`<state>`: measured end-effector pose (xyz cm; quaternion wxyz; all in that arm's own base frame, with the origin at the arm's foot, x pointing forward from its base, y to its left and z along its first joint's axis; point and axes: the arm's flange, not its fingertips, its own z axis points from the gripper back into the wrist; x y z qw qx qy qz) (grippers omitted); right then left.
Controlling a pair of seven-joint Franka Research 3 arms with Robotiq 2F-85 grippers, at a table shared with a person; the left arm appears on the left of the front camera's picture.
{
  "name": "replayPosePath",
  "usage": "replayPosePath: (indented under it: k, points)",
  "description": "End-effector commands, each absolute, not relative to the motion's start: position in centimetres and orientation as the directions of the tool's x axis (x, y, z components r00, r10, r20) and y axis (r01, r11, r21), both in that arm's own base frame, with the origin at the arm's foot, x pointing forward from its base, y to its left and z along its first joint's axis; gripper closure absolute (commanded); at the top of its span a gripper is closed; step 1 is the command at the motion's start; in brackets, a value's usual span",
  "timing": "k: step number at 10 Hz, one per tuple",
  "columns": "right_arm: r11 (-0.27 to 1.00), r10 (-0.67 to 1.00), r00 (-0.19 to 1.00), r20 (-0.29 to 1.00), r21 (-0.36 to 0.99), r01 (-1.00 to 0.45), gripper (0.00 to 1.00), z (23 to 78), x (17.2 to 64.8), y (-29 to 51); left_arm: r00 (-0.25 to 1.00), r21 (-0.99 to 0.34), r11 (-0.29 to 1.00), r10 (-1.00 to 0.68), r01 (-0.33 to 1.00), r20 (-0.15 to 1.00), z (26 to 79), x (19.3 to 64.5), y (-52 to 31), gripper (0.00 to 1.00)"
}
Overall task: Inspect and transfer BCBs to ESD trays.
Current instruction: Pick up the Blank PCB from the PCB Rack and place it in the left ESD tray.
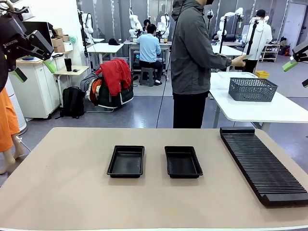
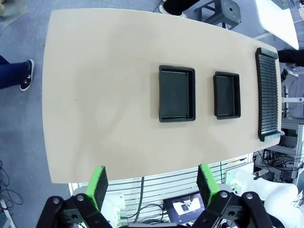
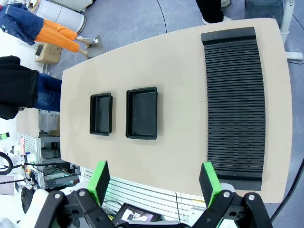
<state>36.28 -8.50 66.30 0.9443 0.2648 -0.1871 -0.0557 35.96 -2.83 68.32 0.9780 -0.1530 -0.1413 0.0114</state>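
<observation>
My L pincer (image 2: 153, 184) hangs high over my side of the surface (image 1: 62, 183), jaws wide apart, nothing btwn the green pads. Next along, the L tray (image 1: 126, 161) sits flat near the middle, floor bare. The R tray (image 1: 183, 161) lies just beside it w/ a gap btwn, also bare. Behind them the person (image 1: 192, 53) stands at the far edge, turned twd another white table (image 1: 269, 108), 1 hand (image 1: 238, 61) out over it; can't tell if it holds anything. Further R the long ribbed rack (image 1: 264, 166) lies on the surface, well apart from the 2 trays, and its slots look bare. My R pincer (image 3: 154, 183) is up high too, jaws spread, gripping nothing. I judge we're at the very start: 0 BCBs in the trays, inspection not yet begun. Next move prob calls for waiting on a board from the person, then a gentle pinch on its edges and a level set-down inside 1 tray's rim.
</observation>
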Motion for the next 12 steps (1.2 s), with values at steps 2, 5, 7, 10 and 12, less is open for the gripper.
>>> replayPosePath:
  k: [2,5,7,10,12]
  points:
    - [0.88,-0.175,0.935,0.307,0.475,0.009,0.0,67.2,36.2,-7.6,0.959,-0.305,0.952,0.067,0.021,0.276,68.4,36.0,-2.8,0.0]
    - [0.89,-0.174,0.935,0.31,0.456,0.014,0.0,67.9,36.1,-7.1,0.959,-0.305,0.952,0.067,0.021,0.276,68.4,36.0,-2.8,0.0]
    - [0.898,-0.171,0.934,0.313,0.44,0.017,0.0,68.3,35.8,-6.7,0.959,-0.305,0.952,0.067,0.021,0.276,68.4,36.0,-2.8,0.0]
    - [0.901,-0.184,0.937,0.297,0.433,0.04,0.0,68.5,35.6,-6.8,0.959,-0.305,0.952,0.067,0.021,0.276,68.4,36.0,-2.8,0.0]
    - [0.904,-0.181,0.943,0.28,0.426,0.047,0.0,68.4,35.6,-6.7,0.959,-0.305,0.952,0.067,0.021,0.276,68.4,36.0,-2.8,0.0]
